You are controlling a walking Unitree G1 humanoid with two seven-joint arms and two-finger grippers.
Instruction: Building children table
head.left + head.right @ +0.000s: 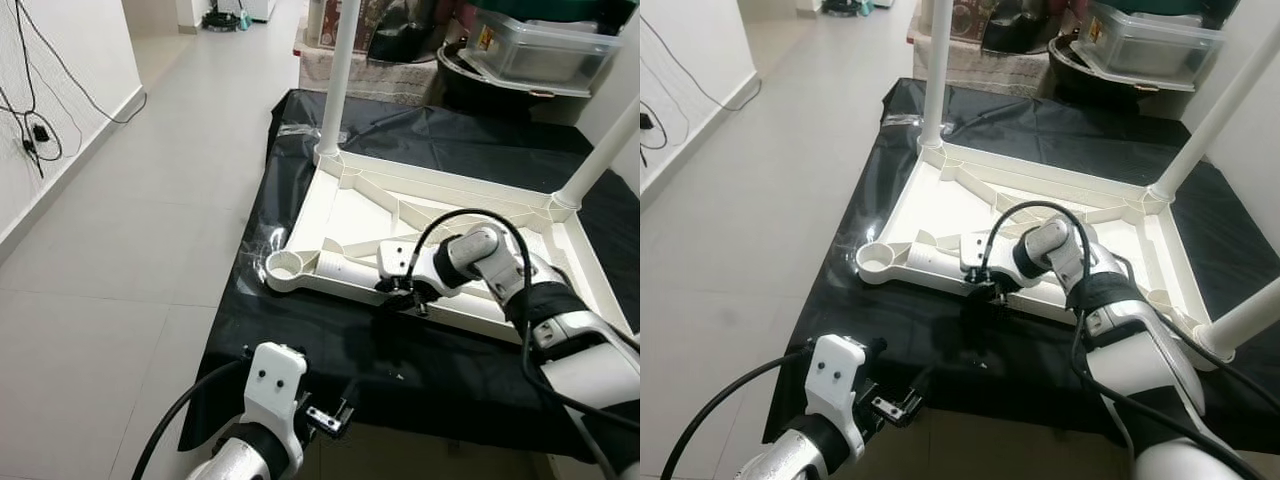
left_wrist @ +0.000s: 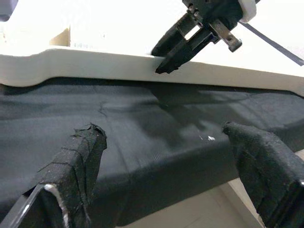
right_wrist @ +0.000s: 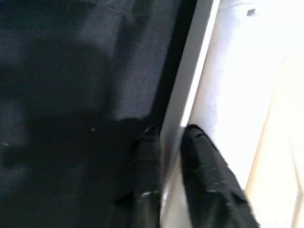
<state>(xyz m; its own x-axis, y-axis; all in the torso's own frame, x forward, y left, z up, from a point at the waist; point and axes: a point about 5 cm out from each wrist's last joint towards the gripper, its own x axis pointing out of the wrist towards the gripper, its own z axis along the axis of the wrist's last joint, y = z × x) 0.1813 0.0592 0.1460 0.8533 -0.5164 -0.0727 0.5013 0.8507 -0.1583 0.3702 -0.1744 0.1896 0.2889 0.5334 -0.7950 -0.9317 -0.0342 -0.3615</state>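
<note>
My right end effector (image 1: 403,298) clamps the near rim of the upturned white tabletop (image 1: 350,215), one black finger (image 3: 209,175) on each side of the edge. The tabletop lies on the black-covered counter (image 1: 330,350), two white legs (image 1: 338,75) standing up at its 12 o'clock corners. At 7 o'clock my left end effector (image 1: 330,418) hangs spread wide at the counter's near edge.

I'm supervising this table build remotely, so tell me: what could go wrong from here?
1. The right pincer pinches only the thin near rim of the upturned white tabletop, so it may slip off if it pulls.
2. Dragging the tabletop could bunch the loose black cloth.
3. Three white legs already stand upright; tilting the top could swing them into the plastic bins behind.
</note>
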